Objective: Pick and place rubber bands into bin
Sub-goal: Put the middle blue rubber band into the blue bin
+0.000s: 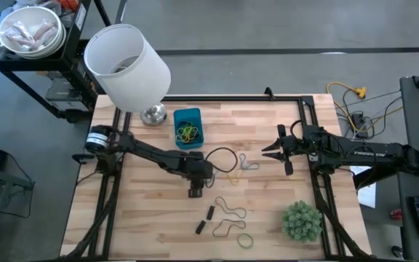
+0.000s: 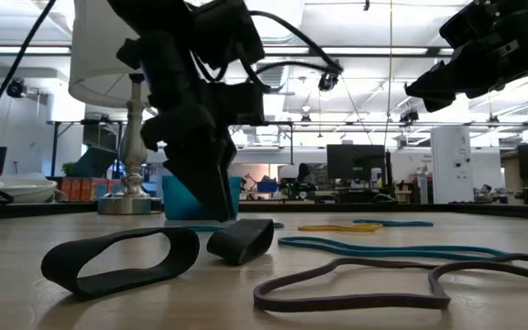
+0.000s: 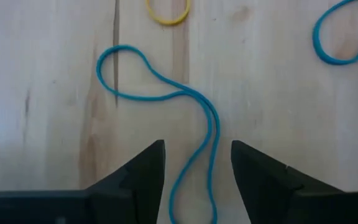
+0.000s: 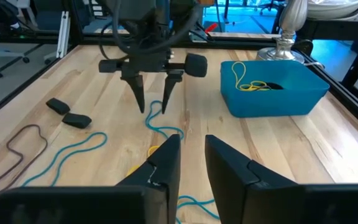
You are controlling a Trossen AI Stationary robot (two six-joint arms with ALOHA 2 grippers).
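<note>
My left gripper points down over the table's middle, open. Its two fingers stand on either side of a thin blue rubber band that lies flat on the wood, and I cannot tell whether they touch it. In the right wrist view the same gripper hovers at that band. The blue bin sits behind it with yellow and green bands inside. More bands and two black ones lie nearer the front edge. My right gripper waits nearly closed above the table's right side, holding nothing.
A white lamp shade on a silver base stands at the far left beside the bin. A bushy green plant sits at the near right. A yellow band and another blue one lie beyond the left gripper.
</note>
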